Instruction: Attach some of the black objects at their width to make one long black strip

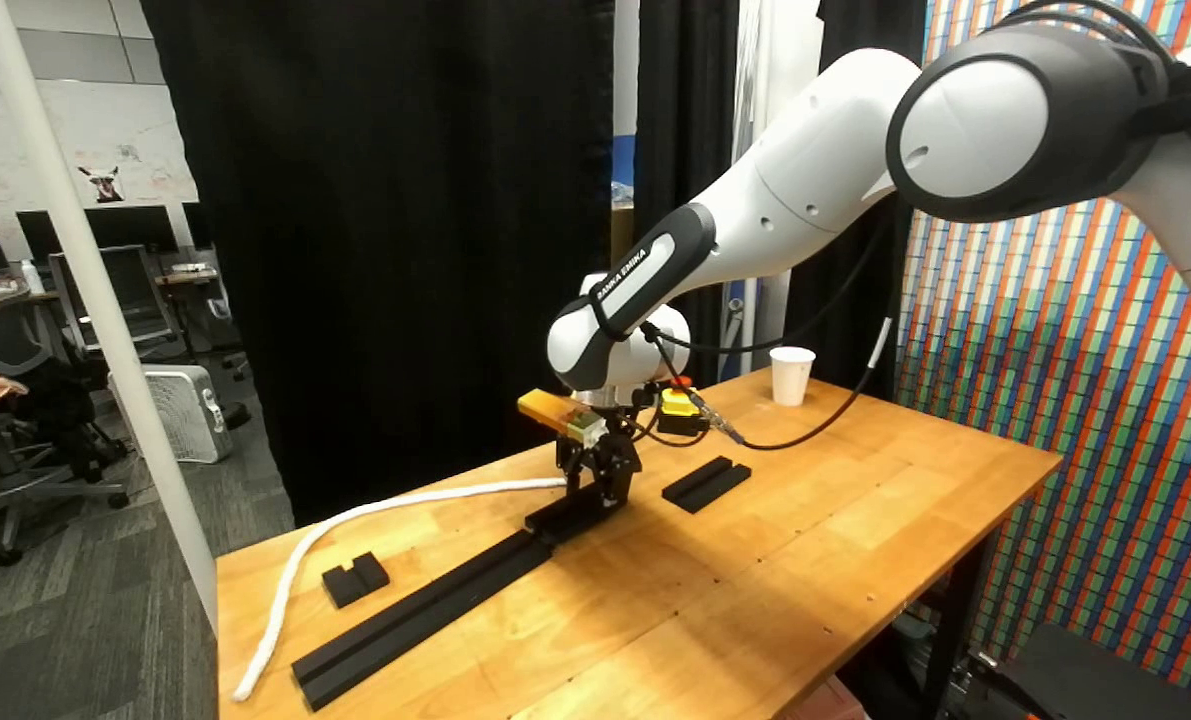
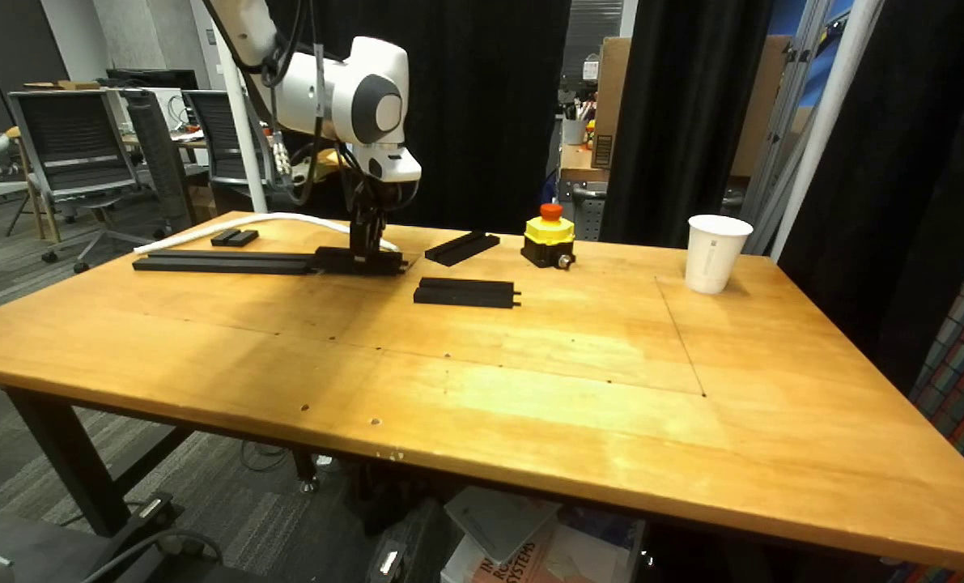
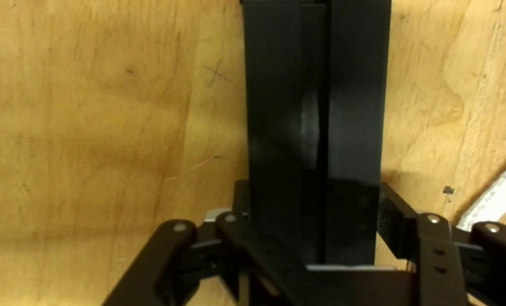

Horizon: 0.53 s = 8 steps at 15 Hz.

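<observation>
A black object [image 3: 286,106], a grooved bar, lies lengthwise in the wrist view with the gripper [image 3: 314,214] closed across its width, a finger against each long side. In both exterior views that same bar [image 2: 332,261] is in line with the end of the long black strip [image 1: 425,615] on the table. Its near end meets the strip with a small step; whether they are locked together I cannot tell. Another black bar [image 1: 705,484] lies apart from the strip. A further bar [image 2: 461,248] lies at an angle behind it in an exterior view.
A stubby black block [image 1: 355,578] sits beside the strip. A white cord [image 1: 355,515] curves along the table's back side, passing close to the gripper. The red-topped yellow button [image 2: 549,235] and a white paper cup [image 2: 715,251] stand toward the opposite end.
</observation>
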{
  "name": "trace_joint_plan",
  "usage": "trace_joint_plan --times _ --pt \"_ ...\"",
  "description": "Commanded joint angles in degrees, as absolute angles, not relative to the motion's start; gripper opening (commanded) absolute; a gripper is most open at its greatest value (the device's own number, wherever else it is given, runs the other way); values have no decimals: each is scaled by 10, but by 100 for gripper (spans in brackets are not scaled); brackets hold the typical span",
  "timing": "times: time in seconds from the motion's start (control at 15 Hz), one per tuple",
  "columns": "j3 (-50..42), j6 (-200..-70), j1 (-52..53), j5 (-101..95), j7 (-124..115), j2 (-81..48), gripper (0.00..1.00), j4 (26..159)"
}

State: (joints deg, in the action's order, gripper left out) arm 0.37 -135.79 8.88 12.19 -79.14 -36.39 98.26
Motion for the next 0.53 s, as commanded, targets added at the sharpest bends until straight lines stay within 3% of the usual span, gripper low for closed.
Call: trace_joint_plan --times 0.0,0.47 --pt "8 -1360 89 137 -798 -378 46 958" --pt "12 -1355 96 140 -816 -383 46 954"
